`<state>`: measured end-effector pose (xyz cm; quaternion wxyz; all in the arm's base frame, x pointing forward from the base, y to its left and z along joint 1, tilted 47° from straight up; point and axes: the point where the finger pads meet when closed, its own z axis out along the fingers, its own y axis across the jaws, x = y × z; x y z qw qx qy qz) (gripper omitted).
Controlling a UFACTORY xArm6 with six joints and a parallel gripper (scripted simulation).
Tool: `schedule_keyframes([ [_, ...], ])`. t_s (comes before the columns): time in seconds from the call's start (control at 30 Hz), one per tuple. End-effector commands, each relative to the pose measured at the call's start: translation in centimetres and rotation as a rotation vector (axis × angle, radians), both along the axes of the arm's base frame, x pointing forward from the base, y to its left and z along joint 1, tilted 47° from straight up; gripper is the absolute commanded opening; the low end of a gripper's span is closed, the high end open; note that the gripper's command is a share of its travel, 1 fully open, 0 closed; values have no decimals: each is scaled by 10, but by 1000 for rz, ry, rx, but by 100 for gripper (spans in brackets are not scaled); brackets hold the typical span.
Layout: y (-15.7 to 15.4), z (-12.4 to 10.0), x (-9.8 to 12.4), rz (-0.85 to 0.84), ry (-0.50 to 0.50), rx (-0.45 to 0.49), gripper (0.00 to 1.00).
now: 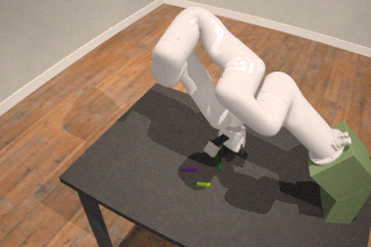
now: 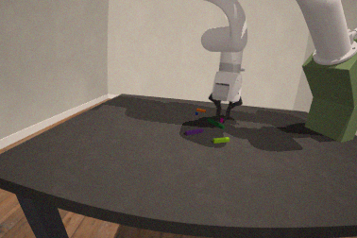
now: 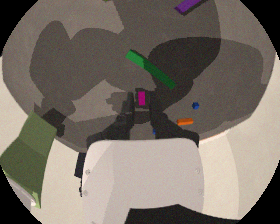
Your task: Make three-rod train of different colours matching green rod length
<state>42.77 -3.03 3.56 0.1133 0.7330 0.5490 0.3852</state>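
My end effector (image 1: 230, 156) (image 2: 223, 116) (image 3: 141, 98) is partly open, unclenched; magenta rod (image 1: 228, 159) (image 2: 222, 120) (image 3: 142, 98) between its fingertips, green rod (image 1: 219, 164) (image 2: 215, 123) (image 3: 151, 69) near.

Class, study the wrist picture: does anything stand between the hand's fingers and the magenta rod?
Nothing visible does. The hand is open, and the magenta rod shows between its fingers, with a gap on either side. The green rod lies nearby, outside that gap.

The white, glossy, rounded arm (image 1: 240, 67) (image 2: 236, 22) ends in black gripper fingers (image 1: 242, 153) (image 2: 218, 107).
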Motion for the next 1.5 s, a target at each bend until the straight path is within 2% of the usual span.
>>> schedule_keyframes([
  [0.0, 0, 0, 0, -1, 0, 0, 24],
  [1.47, 3, -9, 10, -1, 0, 0, 24],
])
